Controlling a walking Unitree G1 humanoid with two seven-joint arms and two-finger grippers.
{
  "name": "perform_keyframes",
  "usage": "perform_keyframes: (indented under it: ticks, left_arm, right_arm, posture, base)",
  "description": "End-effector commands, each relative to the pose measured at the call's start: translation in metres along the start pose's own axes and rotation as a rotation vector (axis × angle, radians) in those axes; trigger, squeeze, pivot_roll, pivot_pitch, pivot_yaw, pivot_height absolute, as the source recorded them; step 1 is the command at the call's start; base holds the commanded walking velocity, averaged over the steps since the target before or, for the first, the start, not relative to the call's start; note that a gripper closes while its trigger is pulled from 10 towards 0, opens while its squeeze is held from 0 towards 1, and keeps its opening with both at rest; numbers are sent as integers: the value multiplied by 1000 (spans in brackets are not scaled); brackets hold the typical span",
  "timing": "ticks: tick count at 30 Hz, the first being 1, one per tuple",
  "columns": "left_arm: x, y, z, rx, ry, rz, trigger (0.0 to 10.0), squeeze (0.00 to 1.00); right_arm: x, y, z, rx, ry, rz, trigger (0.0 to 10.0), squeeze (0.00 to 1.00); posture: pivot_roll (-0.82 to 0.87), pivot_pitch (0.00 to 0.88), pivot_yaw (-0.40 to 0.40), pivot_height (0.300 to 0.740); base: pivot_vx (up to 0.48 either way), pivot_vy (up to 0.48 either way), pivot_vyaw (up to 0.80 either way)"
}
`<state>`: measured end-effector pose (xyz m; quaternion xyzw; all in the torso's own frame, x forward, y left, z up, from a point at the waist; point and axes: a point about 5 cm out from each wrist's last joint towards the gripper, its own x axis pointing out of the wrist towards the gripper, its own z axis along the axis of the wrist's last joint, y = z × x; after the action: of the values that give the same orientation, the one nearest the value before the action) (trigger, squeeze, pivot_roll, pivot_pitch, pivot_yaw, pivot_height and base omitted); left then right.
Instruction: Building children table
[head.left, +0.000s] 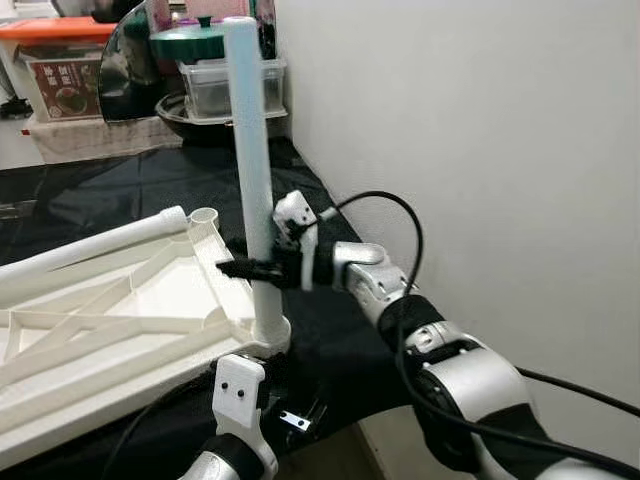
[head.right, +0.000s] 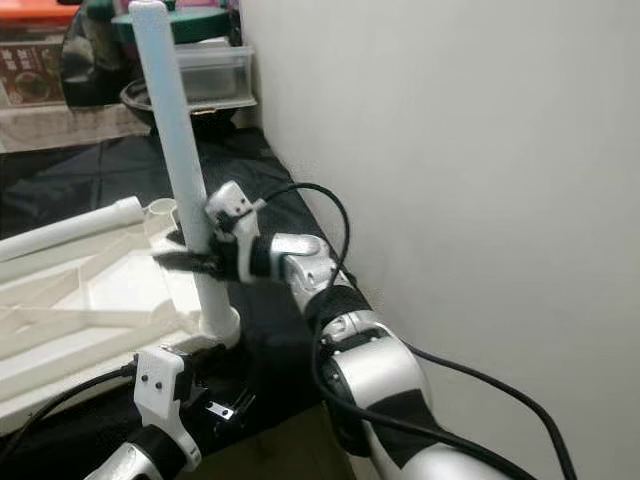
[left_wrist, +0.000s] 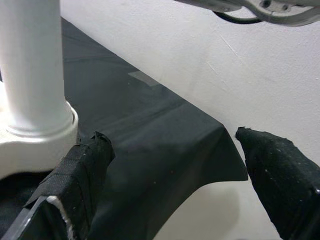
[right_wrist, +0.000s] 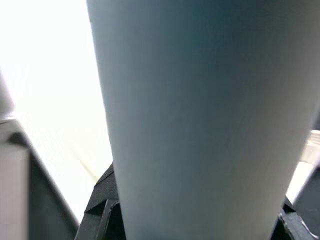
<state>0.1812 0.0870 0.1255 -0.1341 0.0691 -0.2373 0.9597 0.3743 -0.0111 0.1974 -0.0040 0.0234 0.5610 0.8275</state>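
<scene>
The white children's table top (head.left: 120, 320) lies upside down on a black cloth. One pale table leg (head.left: 250, 150) stands upright in the near right corner socket (head.left: 270, 335). My right gripper (head.left: 250, 268) is shut on this leg about a third of the way up; the leg (right_wrist: 200, 120) looms close in the right wrist view. A second leg (head.left: 90, 248) lies along the top's far edge, beside an empty socket (head.left: 205, 215). My left gripper (left_wrist: 170, 165) is open, low at the table's front edge, just beside the socket base (left_wrist: 37, 135).
A white wall (head.left: 480, 130) runs close along the right. The cloth-covered table edge (left_wrist: 220, 150) drops off near the left gripper. At the back stand a clear container (head.left: 230, 85), a green lid (head.left: 195, 40), a dark bowl (head.left: 190, 120) and an orange-lidded box (head.left: 60, 60).
</scene>
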Motion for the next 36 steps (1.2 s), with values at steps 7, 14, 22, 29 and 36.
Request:
perform_keyframes:
  ticks: [7,14,22,29,36]
  left_arm:
    - [0,1,-3,9,11,8,10000,0]
    - [1,2,-3,13,13,3,10000,0]
    - [1,3,-3,20,15,8,10000,0]
    - [0,4,-3,23,15,14,10000,0]
    - [1,4,-3,22,15,14,10000,0]
  right_arm:
    - [-23,-40,-6,73,89,-596,0,0]
    - [-76,-72,-22,190,142,-1246,0,0]
    - [-80,-70,-29,325,105,-1413,10000,0]
    - [-57,-60,-22,308,64,-1336,10000,1000]
    - [-50,-56,-21,286,64,-1317,10000,0]
  posture:
    - [32,0,-47,740]
    - [28,0,-41,740]
    - [30,0,-36,740]
    - [30,0,-36,740]
    - [31,0,-39,740]
  base:
    - [0,0,0]
    - [0,0,0]
    - [0,0,0]
    - [0,0,0]
    - [0,0,0]
